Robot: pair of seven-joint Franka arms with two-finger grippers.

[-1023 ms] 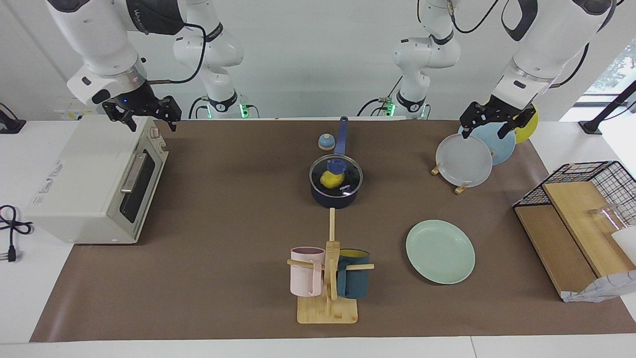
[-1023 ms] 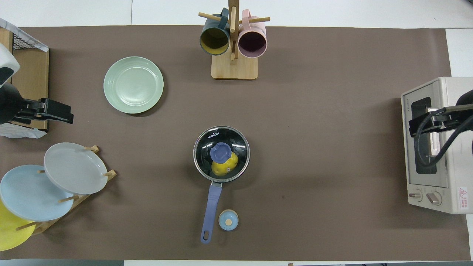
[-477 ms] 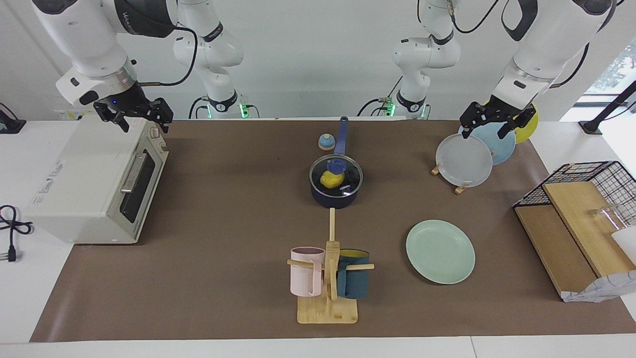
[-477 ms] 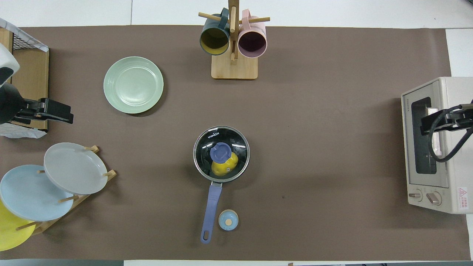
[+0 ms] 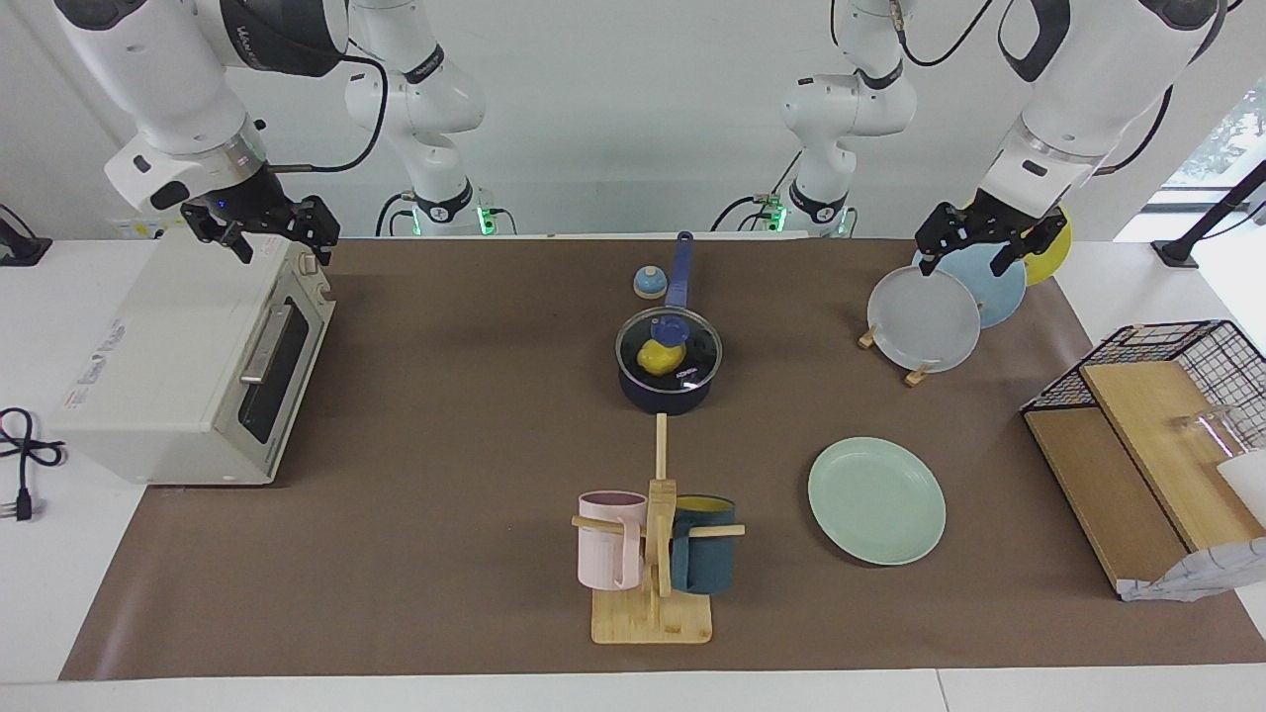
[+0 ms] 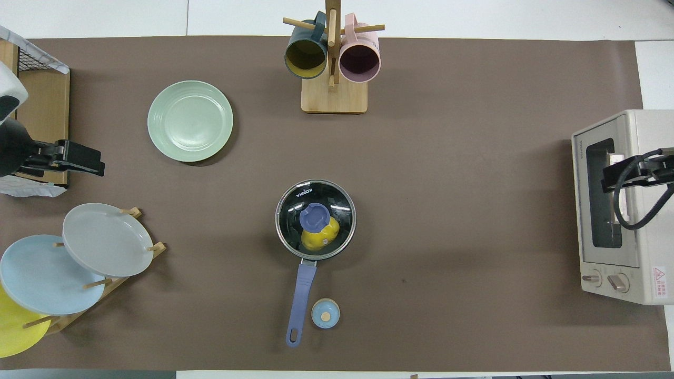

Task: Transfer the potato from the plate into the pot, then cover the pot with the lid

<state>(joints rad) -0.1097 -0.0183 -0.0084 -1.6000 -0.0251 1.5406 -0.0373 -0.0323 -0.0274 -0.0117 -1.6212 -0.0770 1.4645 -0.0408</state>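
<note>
The pot (image 5: 669,381) stands in the middle of the counter (image 5: 445,445), and everything else is best placed from it. The potato (image 5: 654,357) lies inside it, showing yellow through the glass lid (image 5: 669,346), which sits level on the rim with its blue knob at the centre, so both steps of the task look done. The plate (image 5: 876,500) lies bare, farther from the robots than the pot and toward the left arm's end. The pot's long handle points toward the robots, with a small bell (image 5: 649,283) just beside it. Both arms are well apart from the pot, seemingly parked clear of it. The left claw (image 5: 974,247) hangs open and empty over the plate rack (image 5: 920,371); the right claw (image 5: 262,232) hangs open and empty over the toaster oven (image 5: 188,361).
</note>
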